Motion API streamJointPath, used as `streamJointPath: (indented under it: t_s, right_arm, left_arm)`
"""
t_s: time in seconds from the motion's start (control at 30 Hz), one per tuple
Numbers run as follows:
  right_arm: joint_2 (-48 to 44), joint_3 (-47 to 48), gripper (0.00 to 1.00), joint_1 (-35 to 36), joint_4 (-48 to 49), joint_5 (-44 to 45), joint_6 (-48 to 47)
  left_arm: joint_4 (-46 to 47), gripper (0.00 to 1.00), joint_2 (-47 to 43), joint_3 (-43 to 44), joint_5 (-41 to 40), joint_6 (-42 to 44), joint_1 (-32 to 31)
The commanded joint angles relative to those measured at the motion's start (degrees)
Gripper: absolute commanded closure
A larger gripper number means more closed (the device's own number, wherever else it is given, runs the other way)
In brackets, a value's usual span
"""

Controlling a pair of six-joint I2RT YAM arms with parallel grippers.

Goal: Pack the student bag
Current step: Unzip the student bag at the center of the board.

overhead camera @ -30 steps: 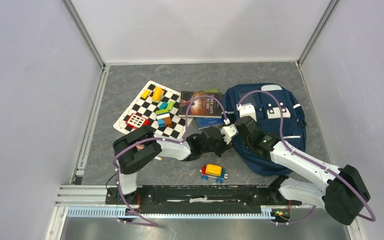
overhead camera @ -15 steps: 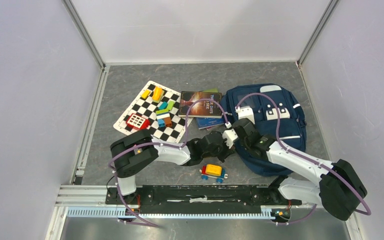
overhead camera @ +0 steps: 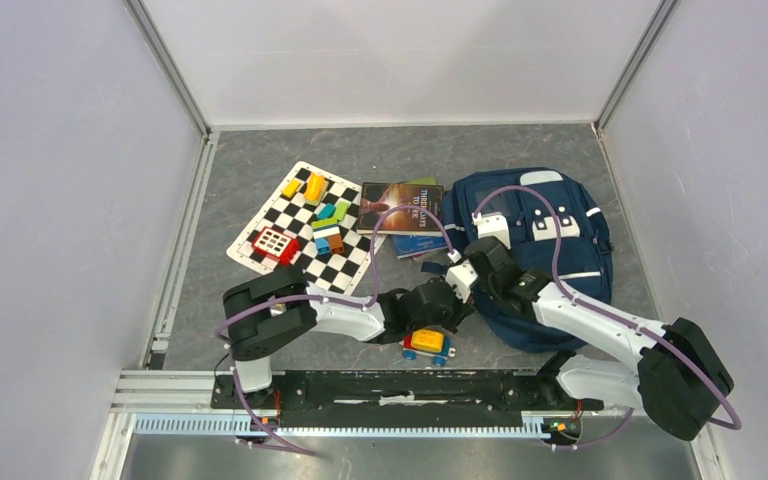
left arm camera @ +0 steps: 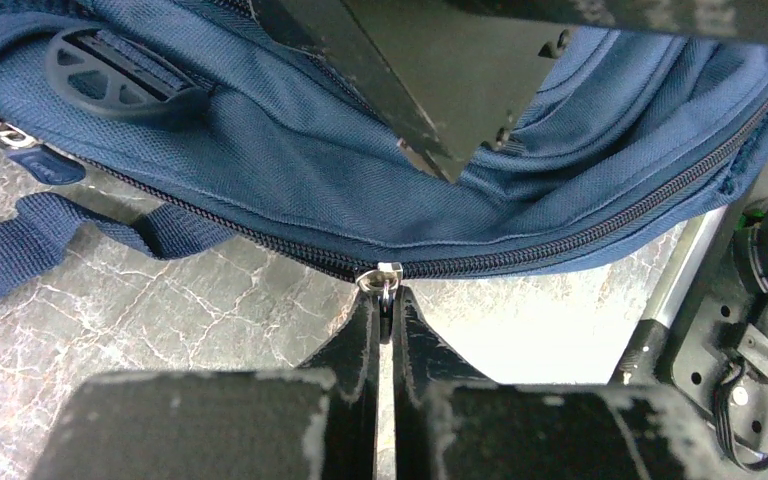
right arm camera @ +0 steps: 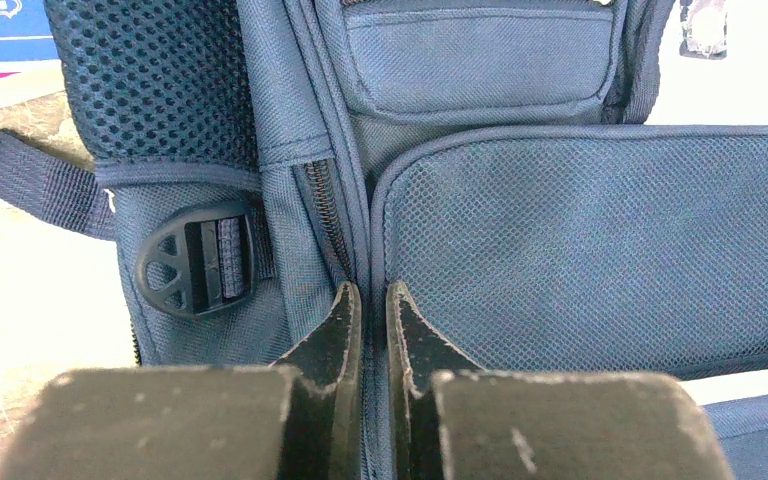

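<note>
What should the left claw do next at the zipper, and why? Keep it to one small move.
Probably draw the zip pull along the zipper to start opening the navy backpack. The left claw is shut on that pull, the zipper looks closed either side of it, and the right claw pinches the bag's fabric, bracing it.

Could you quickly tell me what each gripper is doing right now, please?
The left gripper is closed, pinching the zip pull of the student bag.
The right gripper is closed on a fabric seam of the student bag.
</note>
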Motion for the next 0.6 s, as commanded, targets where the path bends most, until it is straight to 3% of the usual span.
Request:
streamJointPath:
  t_s: [0.0,0.27,0.57]
  right_arm:
    - [0.7,2.6,1.0,0.0,8.7,3.7,1.6]
    - [-1.9,1.9,1.0,0.0,7.9,3.9,-0.2]
    - [-4.0,1.1,1.0,0.0,8.2,3.9,-1.0]
  left_arm:
    - [0.2,0.98,-1.7,3.5,6.8,3.9,-9.5]
    - [-1.5,0.98,-6.6,0.5,-7.7,4.2,-14.6]
    - [1.8,0.98,-6.1,-0.2,-6.9,2.2,-17.5]
